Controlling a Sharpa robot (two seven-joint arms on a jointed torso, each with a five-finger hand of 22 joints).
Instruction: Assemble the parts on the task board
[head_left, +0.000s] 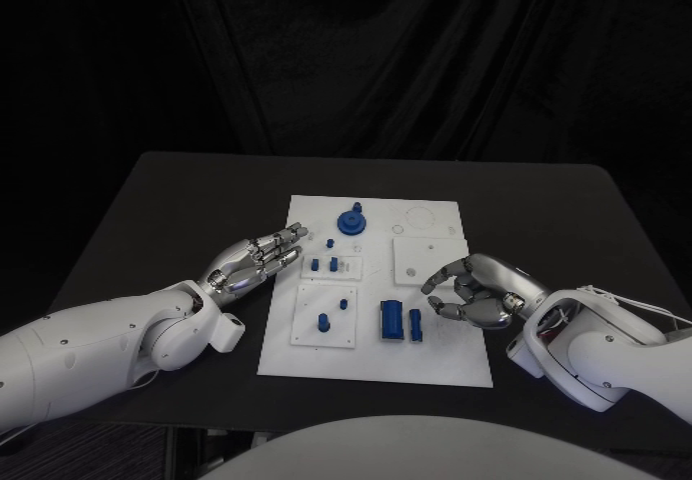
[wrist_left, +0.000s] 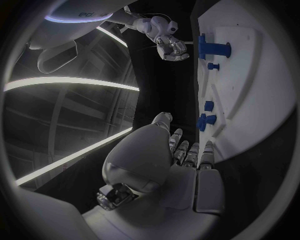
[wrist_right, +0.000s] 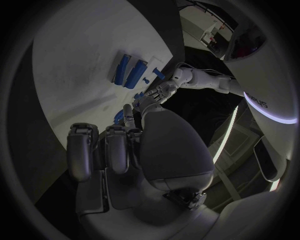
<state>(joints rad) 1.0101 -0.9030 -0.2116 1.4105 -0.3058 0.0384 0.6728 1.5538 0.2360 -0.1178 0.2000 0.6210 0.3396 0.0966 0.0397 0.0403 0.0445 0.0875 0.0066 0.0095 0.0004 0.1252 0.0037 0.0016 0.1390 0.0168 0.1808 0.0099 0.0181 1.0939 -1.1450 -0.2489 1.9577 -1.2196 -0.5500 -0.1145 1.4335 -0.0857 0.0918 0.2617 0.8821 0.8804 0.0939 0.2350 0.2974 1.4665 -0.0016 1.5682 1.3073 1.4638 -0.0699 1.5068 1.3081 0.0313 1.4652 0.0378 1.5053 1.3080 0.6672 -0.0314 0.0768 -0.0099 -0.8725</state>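
The white board (head_left: 378, 370) lies in the middle of the black table (head_left: 144, 220). Taking the board as a clock face in the head view, a round blue knob (head_left: 351, 220) stands near twelve o'clock. Two small blue pegs (head_left: 325, 265) stand in a small raised panel at about ten o'clock. A lower panel at about eight o'clock holds a short blue piece (head_left: 323, 322) and a smaller one (head_left: 348, 299). Two blue blocks (head_left: 392, 320) lie side by side near six o'clock. A square white plate (head_left: 421, 250) sits at about two o'clock.

The left hand (head_left: 257, 258) hovers at the board's nine o'clock edge, fingers stretched out flat and close together, holding nothing. The right hand (head_left: 476, 293) hovers over the four o'clock edge with fingers curled loosely inward, and nothing is visible in it.

The left wrist view shows the pegs side-on, standing off the board (wrist_left: 250, 100), with the right hand (wrist_left: 167, 42) far across. The right wrist view shows the two blocks (wrist_right: 130, 72) lying along the board (wrist_right: 81, 60), with the left hand (wrist_right: 164, 90) beyond them.
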